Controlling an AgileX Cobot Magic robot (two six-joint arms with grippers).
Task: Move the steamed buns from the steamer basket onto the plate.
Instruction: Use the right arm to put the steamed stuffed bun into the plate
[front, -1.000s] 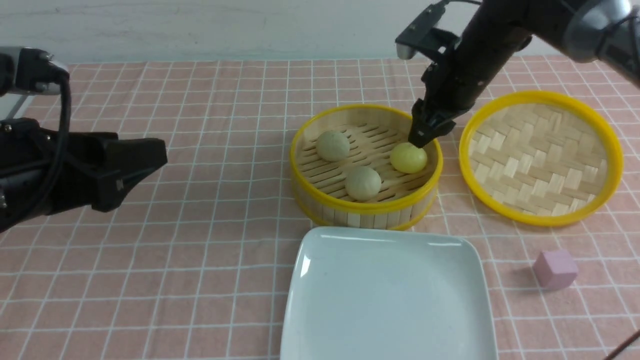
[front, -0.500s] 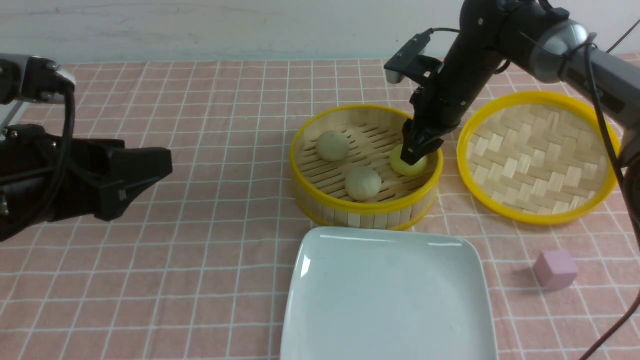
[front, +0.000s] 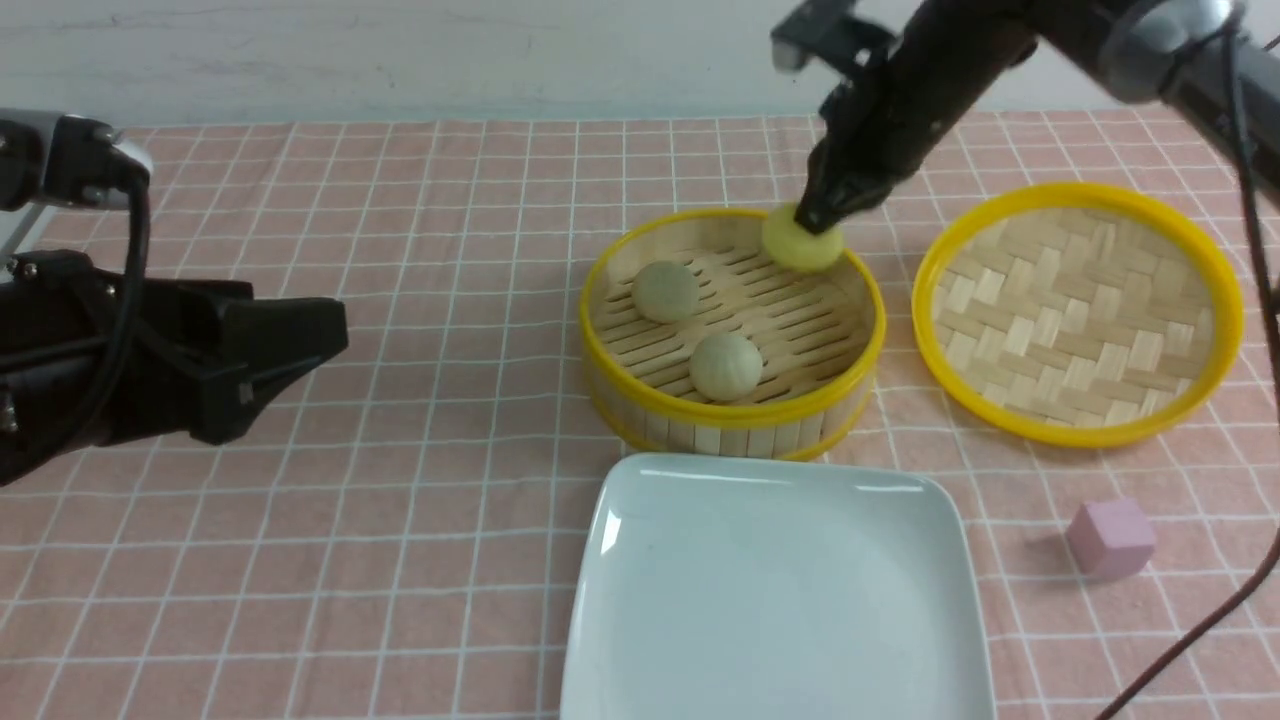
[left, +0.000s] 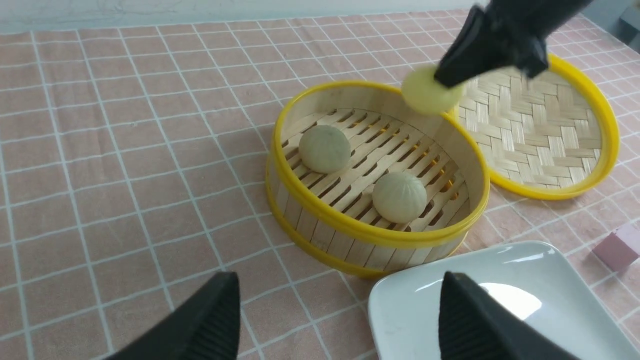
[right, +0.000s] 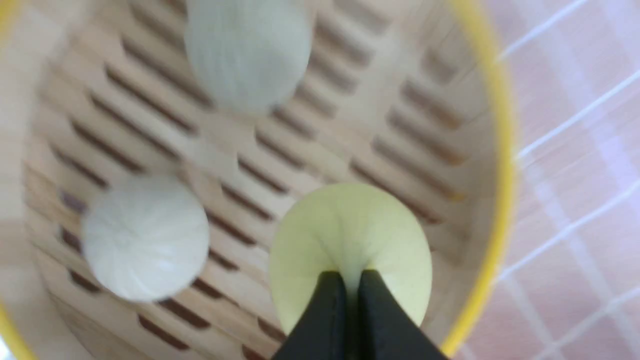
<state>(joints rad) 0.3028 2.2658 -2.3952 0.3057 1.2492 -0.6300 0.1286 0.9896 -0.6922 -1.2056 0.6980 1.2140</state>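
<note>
The right gripper (front: 815, 218) pinches the yellow bun (front: 803, 248) tight above the steamer basket (front: 735, 425), where two pale buns (front: 667, 291) (front: 726, 366) sit; the left gripper (front: 300, 345) gapes wide, holding nothing.

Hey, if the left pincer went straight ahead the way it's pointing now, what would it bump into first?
Probably the outer wall of the steamer basket: the open left pincer points across the cloth at it. The corner of the plate sits just beside that line, so depth leaves some doubt.
</note>
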